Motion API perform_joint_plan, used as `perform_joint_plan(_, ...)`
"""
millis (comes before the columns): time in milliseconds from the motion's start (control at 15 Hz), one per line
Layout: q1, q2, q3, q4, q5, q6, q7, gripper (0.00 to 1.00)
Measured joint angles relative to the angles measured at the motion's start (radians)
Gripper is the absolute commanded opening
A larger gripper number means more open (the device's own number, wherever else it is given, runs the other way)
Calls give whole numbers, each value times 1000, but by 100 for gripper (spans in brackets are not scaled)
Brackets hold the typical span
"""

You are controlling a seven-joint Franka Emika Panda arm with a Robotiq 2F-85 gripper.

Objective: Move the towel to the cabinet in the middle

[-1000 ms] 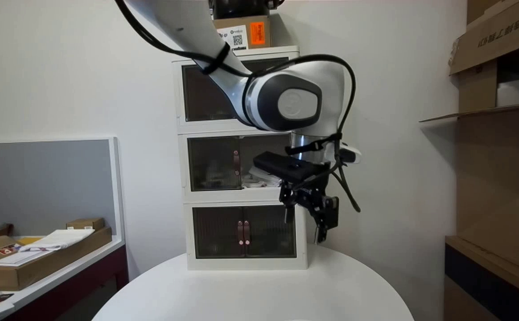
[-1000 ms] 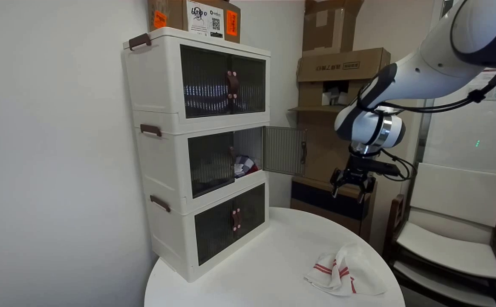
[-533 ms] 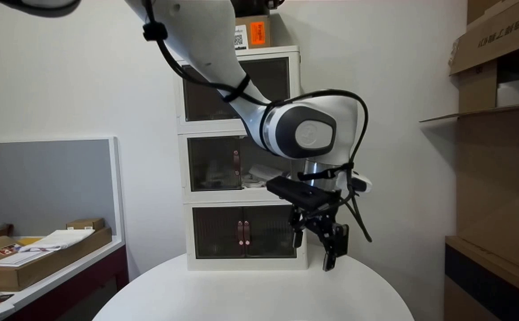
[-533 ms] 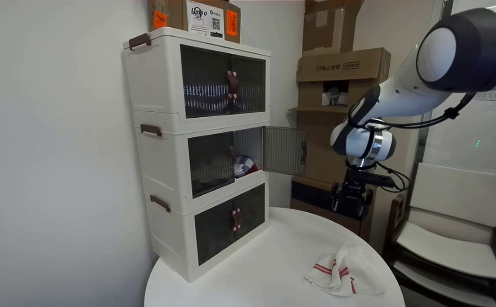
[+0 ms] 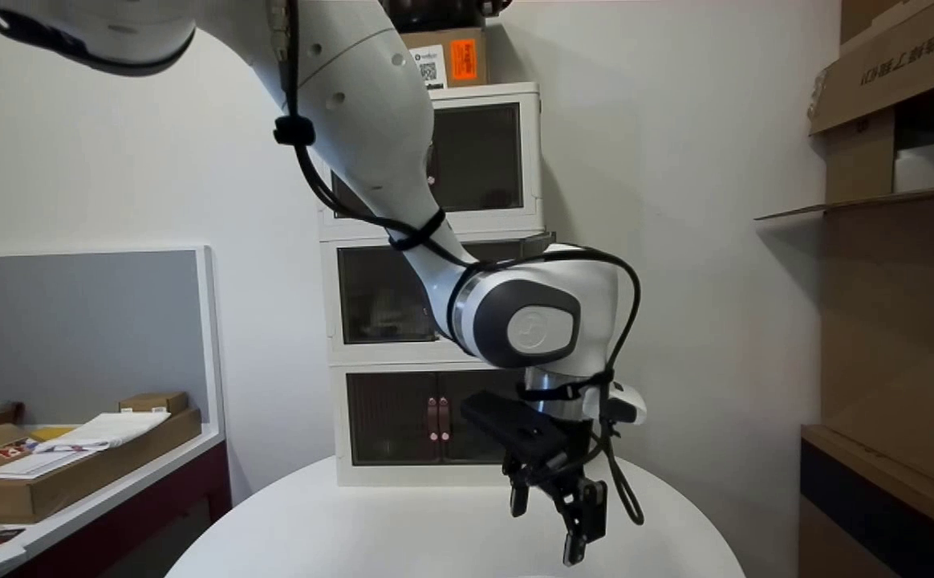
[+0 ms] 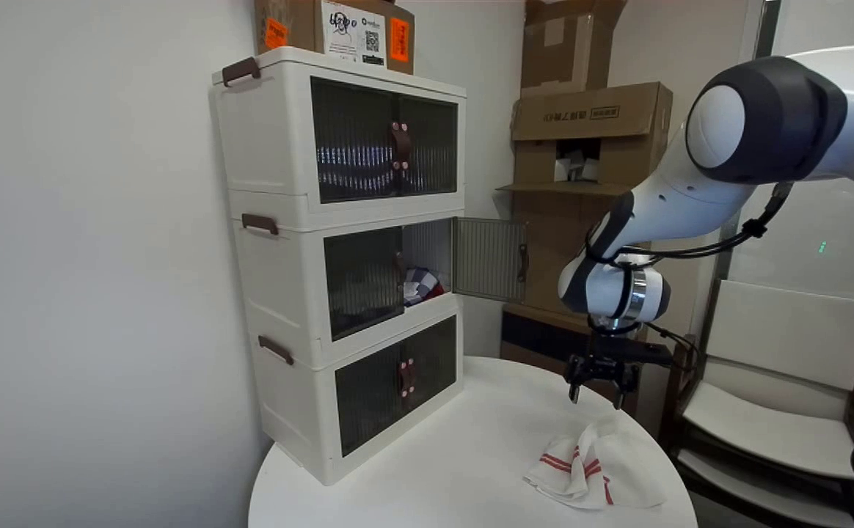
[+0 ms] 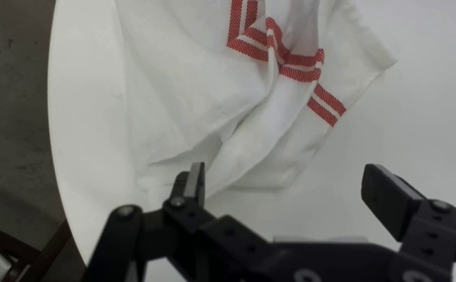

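1. A pale wall point(image 6: 104, 293) fills the left side of the frame in an exterior view and forms the backdrop in both exterior views.
2. A round white worktop point(image 6: 427, 469) spreads across the lower part of both exterior views; in the wrist view its curved edge runs down the left.
3. A stack of three white cabinets point(image 6: 262, 139) with dark doors stands on the worktop, left of the picture's middle in an exterior view.
4. Cardboard boxes point(image 6: 559, 227) are piled behind, right of the picture's middle.
5. The white robot arm point(image 6: 698, 191) enters from the upper right, black cables strapped along it.
6. A chair point(image 6: 786, 330) with white back and seat stands in the lower right.
7. The middle cabinet point(image 6: 280, 282) has its right door point(image 6: 489, 257) swung open and its left door point(image 6: 365, 282) closed.
8. A labelled box point(image 6: 335, 33) sits on the top cabinet, upper left.
9. The towel point(image 6: 636, 469), white with red stripes, lies crumpled on the worktop at lower right, well apart from the middle cabinet; it covers the upper middle of the wrist view.
10. A checked cloth point(image 6: 420, 282) sits inside the middle cabinet.
11. The fingers point(image 7: 388, 199) are released, spread wide, above the worktop near the towel.
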Motion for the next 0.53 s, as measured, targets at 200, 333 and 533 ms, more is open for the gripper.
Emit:
perform_joint_plan(200,1,0,32,-87,0,115,1,100)
perform_joint_plan(333,2,1,49,-144,0,181,1,100)
perform_joint_plan(533,5,0,57,-222,-1,254,1,100)
